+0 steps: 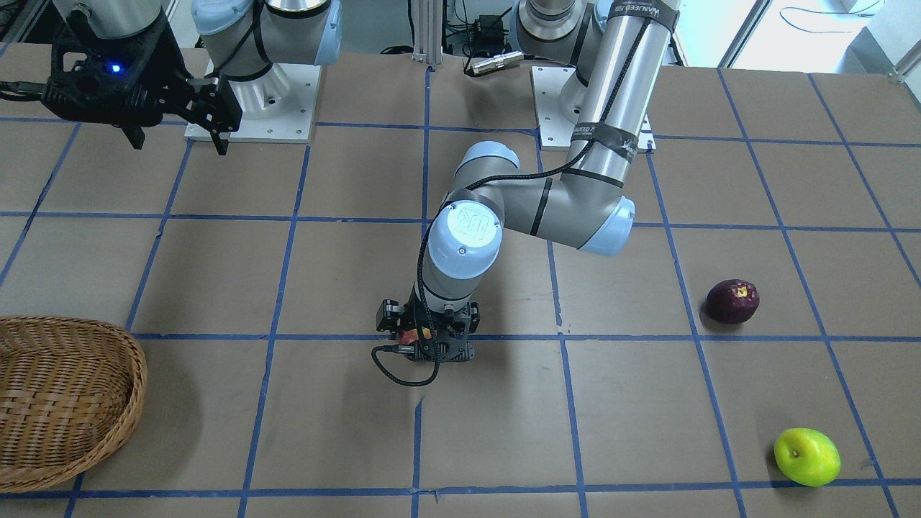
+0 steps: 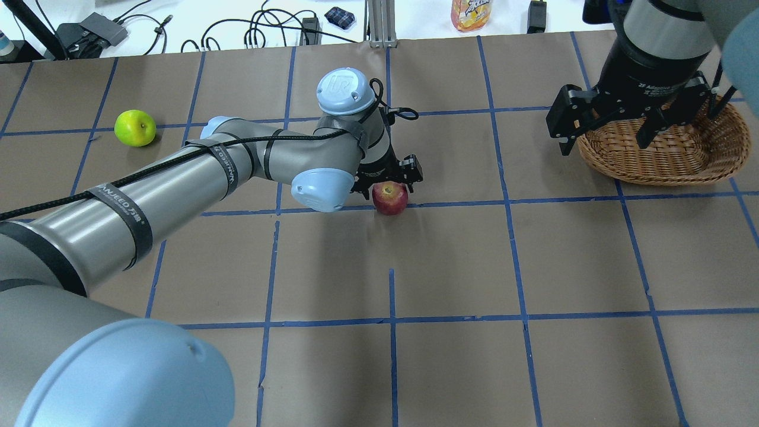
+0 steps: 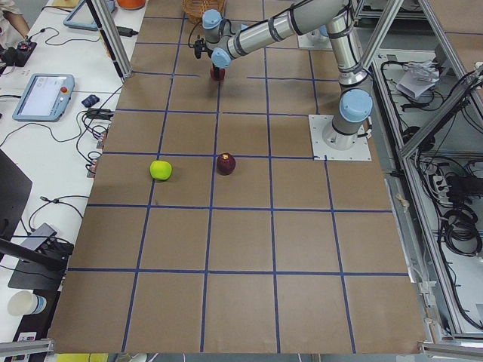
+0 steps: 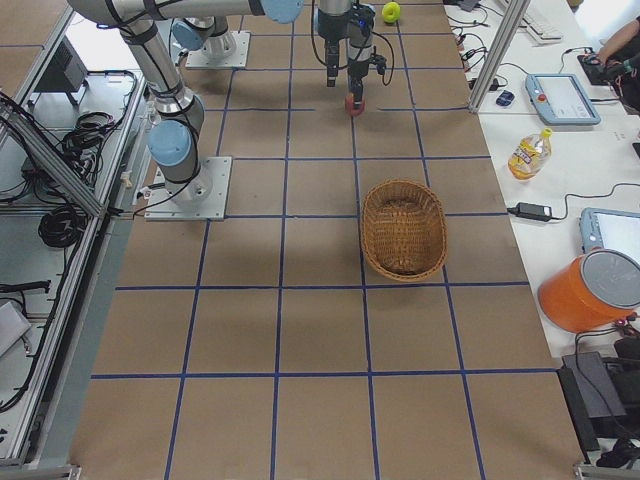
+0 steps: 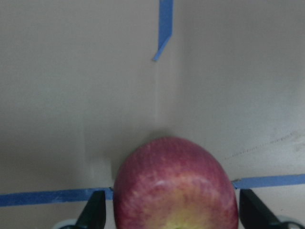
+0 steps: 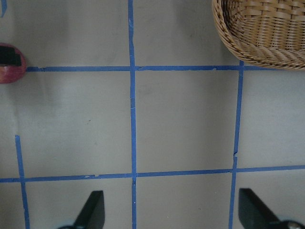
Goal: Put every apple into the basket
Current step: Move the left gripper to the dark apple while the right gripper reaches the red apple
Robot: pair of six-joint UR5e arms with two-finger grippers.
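Left arm (image 2: 237, 157) bent down; its end effector (image 5: 174, 215) apparently wide astride red apple (image 2: 389, 197); right end effector (image 2: 606, 141) wide.

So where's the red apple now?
The red apple sits mid-table on a tape line in the overhead view, between the left gripper's open fingers, left of the basket.

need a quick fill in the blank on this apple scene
The fingers of the left gripper straddle one round apple, coloured ___ with yellowish blush.
The shallow oval brown wicker basket is ___ inside.
The lime green apple and dark maroon apple lie on the robot's ___ side.
Missing: red; empty; left
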